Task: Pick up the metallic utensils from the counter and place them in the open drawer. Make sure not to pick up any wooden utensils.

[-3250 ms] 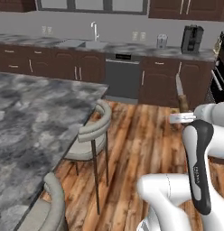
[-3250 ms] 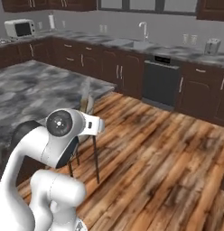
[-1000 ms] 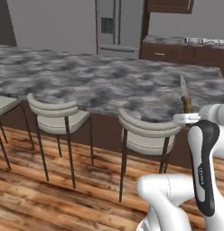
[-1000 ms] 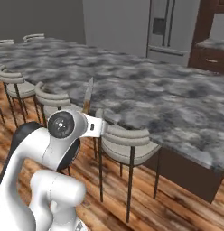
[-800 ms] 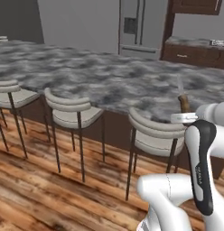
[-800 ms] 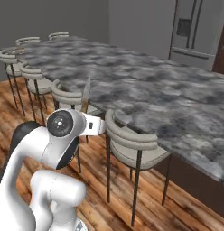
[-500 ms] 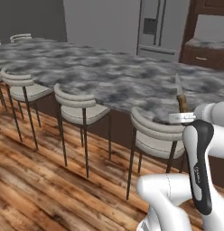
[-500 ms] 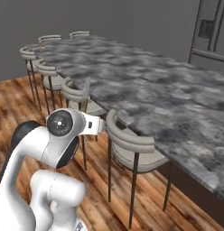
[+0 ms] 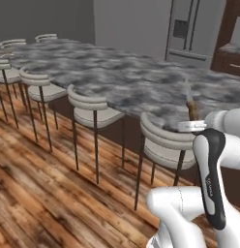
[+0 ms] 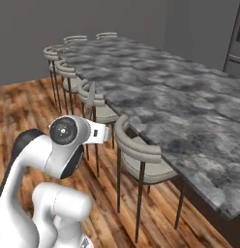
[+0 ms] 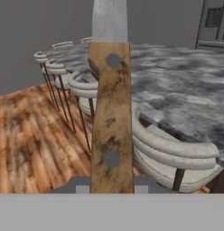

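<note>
Knife carried upright in the gripper, beside the counter.

The gripper [image 11: 111,187] is closed on the knife [image 11: 110,117], at the bottom centre of the hand view; the brown handle rises up the middle of that frame and the silvery blade reaches its top edge; in the left base view the knife [image 9: 190,104] stands at right of centre, above the wrist; the counter [image 9: 127,77] crosses the upper half there, with stools [image 9: 95,114] along its near edge; the hold looks low on the handle, so I judge a sharp turn of the base could tilt the knife or let it slip; the blade could also strike a stool back; I see no open drawer here, so its contents I cannot tell.
</note>
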